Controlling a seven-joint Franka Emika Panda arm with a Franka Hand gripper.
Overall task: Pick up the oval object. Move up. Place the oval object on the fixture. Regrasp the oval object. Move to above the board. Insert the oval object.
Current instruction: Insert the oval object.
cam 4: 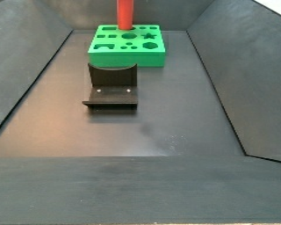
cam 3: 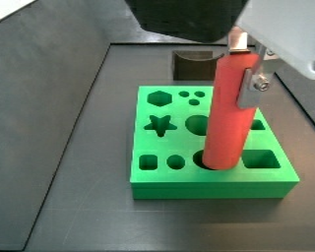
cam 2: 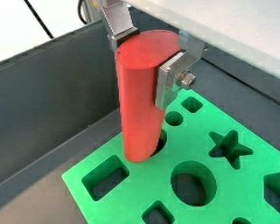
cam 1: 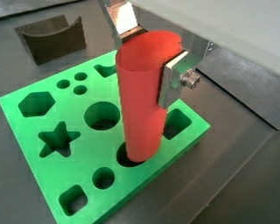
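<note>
From my remote station I see the gripper [cam 1: 150,54] poised over the board [cam 1: 38,131], its two silver fingers [cam 1: 175,77] clamped on the upper end of the oval object [cam 1: 143,96] — the red peg stands upright between the plates. In both wrist views the peg's lower end hovers just above a hole of the green slab; in a wrist view [cam 2: 140,96] that hole lies near the slab's edge beside the grey wall, with a star-shaped hole [cam 2: 229,147] to the right of it in the frame.

In a side view the peg [cam 3: 224,113] rises above the right half of the board [cam 3: 154,177], at centre frame, and the fixture [cam 3: 193,65] shows as a dark block just behind the slab, at upper centre. In a side view from farther off, the board [cam 4: 149,55] lies at upper centre of the frame, the red peg [cam 4: 124,14] stands above the middle of its far edge, and the fixture [cam 4: 111,88] sits on the dark floor just below the slab in the frame — apart from the peg.
</note>
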